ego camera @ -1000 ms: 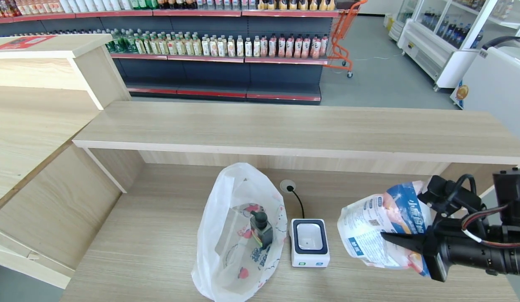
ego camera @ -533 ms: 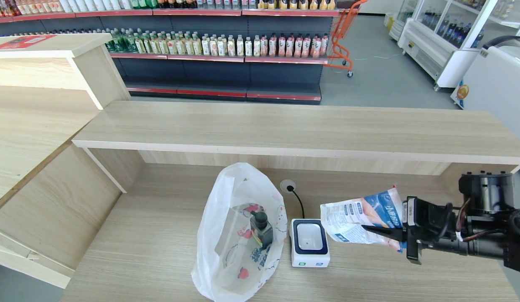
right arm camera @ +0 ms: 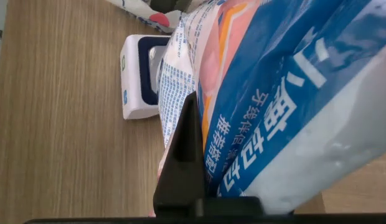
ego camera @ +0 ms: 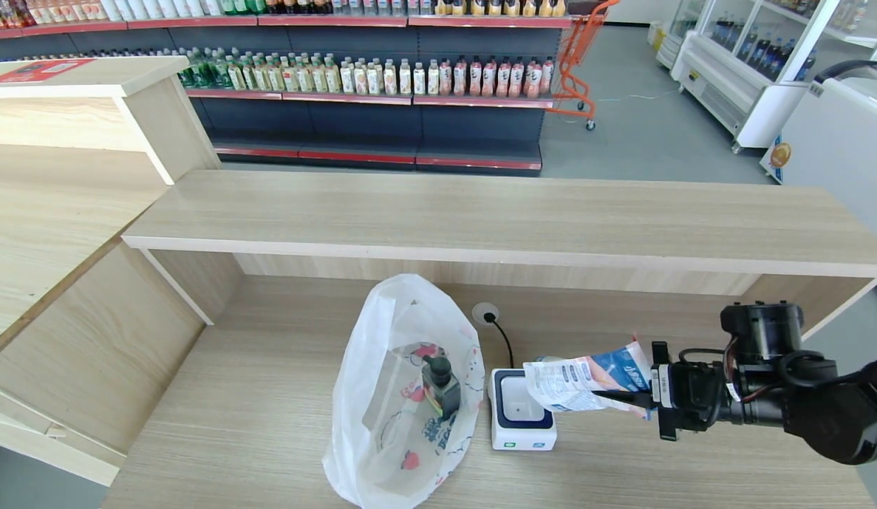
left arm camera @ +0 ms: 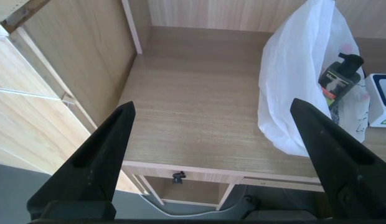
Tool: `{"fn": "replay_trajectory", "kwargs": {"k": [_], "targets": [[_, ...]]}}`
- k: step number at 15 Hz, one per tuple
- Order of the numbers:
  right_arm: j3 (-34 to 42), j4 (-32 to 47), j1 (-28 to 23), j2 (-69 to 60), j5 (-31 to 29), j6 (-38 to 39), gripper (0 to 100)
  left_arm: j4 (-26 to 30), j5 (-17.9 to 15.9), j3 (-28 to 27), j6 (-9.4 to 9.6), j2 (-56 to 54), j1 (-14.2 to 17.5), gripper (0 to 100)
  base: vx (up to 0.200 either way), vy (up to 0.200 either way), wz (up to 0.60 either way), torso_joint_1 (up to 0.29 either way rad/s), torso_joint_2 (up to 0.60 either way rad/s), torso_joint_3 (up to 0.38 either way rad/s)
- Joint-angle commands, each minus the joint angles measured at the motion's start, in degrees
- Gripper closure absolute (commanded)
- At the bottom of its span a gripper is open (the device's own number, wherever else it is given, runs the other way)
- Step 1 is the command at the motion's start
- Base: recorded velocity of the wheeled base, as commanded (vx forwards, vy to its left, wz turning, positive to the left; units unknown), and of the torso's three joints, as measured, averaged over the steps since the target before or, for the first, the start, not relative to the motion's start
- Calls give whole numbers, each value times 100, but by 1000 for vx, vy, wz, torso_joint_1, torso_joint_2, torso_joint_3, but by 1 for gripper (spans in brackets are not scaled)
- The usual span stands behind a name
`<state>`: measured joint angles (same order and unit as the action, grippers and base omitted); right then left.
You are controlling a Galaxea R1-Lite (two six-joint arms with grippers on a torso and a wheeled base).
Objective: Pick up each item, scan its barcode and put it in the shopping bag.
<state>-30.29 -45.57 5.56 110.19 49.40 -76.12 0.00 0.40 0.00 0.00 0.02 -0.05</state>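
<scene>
barcode scanning looks to be the step in hand. the right end effector [ego camera: 612, 398] is clamped on one end of a white, blue and orange printed plastic pouch [ego camera: 576, 382], which sticks out flat from the fingers with its long axis running crosswise toward the robot's left. the pouch's free end hangs over the right part of a small white box-shaped scanner with a dark-framed window [ego camera: 521, 437], above it and seemingly not touching. the scanner stands on the pale wood-grain counter [ego camera: 254, 424], and just beside it on the robot's left is a translucent white plastic shopping bag with cartoon prints [ego camera: 382, 424], open at the top, a dark pump bottle [ego camera: 438, 387] upright inside. the bag thus lies further along the line the pouch points, past the scanner, and the right arm is much the nearer to both. the left end effector [left arm camera: 213, 107] hangs left of the bag with its fingers spread wide and nothing between them.

in the right wrist view the pouch [right arm camera: 274, 106] shows a blue band with large white characters, an orange patch and a white panel of fine print at the end nearest the scanner [right arm camera: 134, 87]; whether a barcode sits in that panel cannot be told. the bottle's label is too small to read.
</scene>
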Motion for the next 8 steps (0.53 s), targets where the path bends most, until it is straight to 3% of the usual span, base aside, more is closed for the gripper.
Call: {"fn": "replay_trajectory", "kwargs": {"k": [1, 8], "targets": [[-284, -66, 94, 442, 237, -43, 100, 0, 4, 0, 0, 6, -4, 0, 0, 0, 0, 0, 0, 0], [-1014, -304, 367, 1215, 589, -114, 100, 0, 4, 0, 0, 6, -4, 0, 0, 0, 0, 0, 0, 0]]}}
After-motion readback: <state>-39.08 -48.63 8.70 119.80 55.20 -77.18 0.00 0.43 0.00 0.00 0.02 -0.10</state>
